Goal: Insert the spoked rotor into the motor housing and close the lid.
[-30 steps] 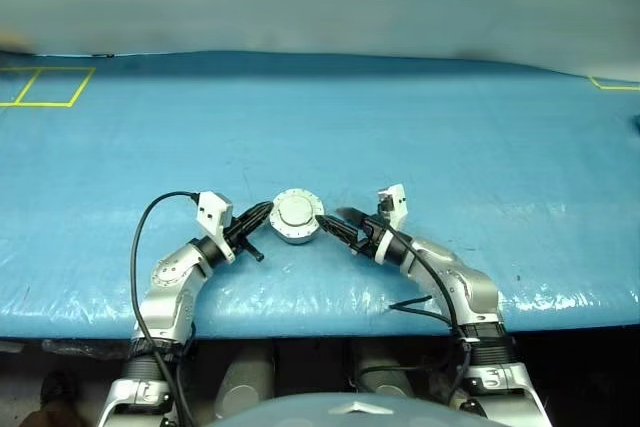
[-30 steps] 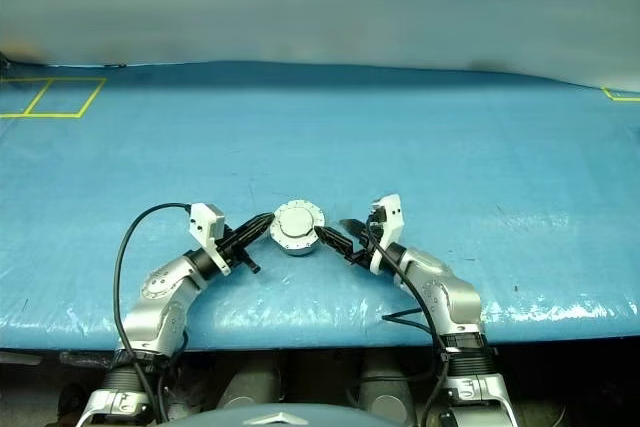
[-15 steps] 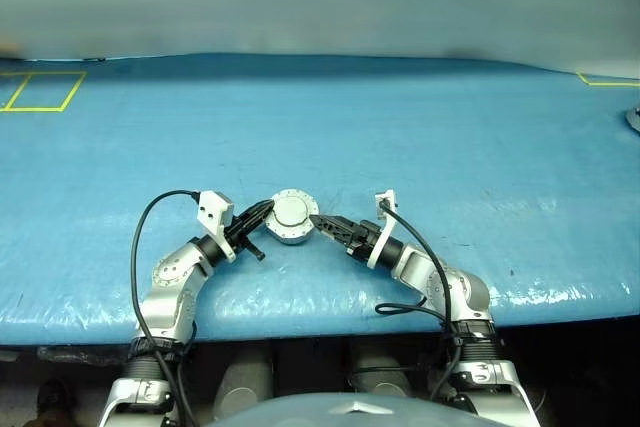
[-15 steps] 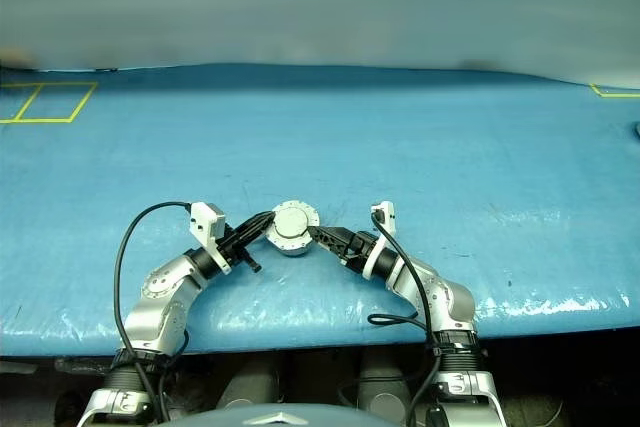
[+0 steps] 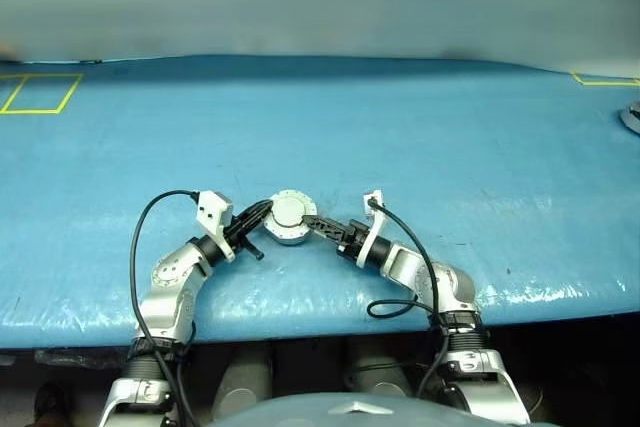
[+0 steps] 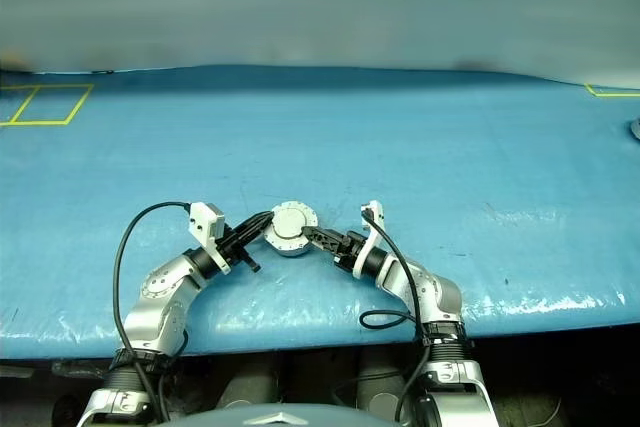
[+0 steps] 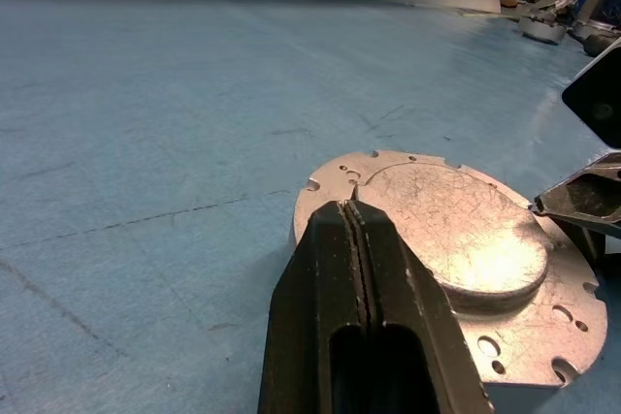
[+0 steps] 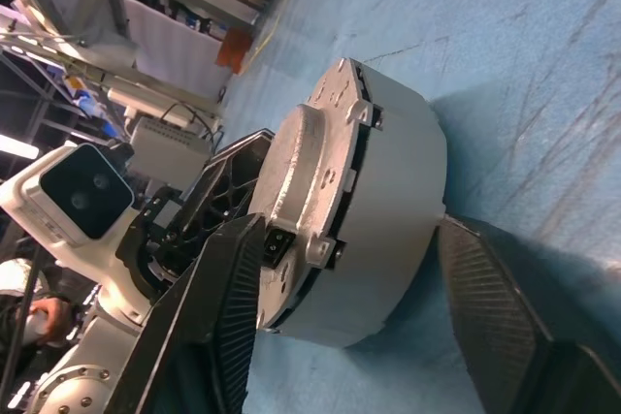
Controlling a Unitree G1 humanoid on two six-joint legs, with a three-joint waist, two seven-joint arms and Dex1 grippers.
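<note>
Moved since earlier: right gripper (image 6: 312,234) swung in closer, rolled, jaws narrowing around lid (image 5: 288,211) and motor housing (image 8: 388,230).
Left gripper (image 7: 355,239): clamped tight, empty, tips resting on lid rim, probably steadying.
Right jaws: partly parted, straddling the stack, not gripping yet.
Stack: between both grippers on blue table (image 5: 450,147).
Lid: looks nearly seated.

A: Where do the two eye cameras look from?

B: High up, down over the blue tabletop (image 5: 450,127).

A: And the wrist cameras?

B: Very close. Both see the lid (image 7: 456,230).
</note>
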